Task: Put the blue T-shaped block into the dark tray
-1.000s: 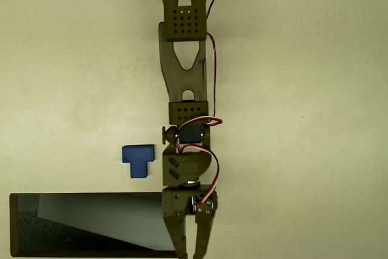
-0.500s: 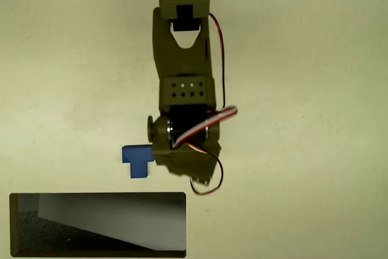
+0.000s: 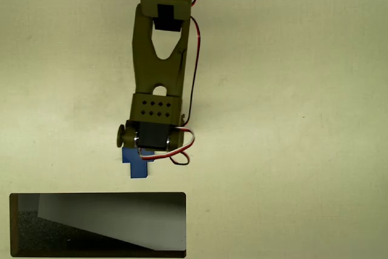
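The blue T-shaped block (image 3: 139,163) lies on the pale counter (image 3: 291,150), just above the dark tray (image 3: 13,225) in the overhead view and still outside it; its wide bar is now partly covered by the olive arm (image 3: 159,71), with only the left end and the stub showing. A second ago the wrist hung to the block's right with the fingers reaching over the tray's right end — since then the arm has pulled back and swung left, so its wrist sits directly over the block. The hand is hidden beneath the wrist, so I cannot tell whether it is open or closed, or whether it touches the block. This looks like the line-up for a grasp; the lift and the carry down into the tray remain to be done.
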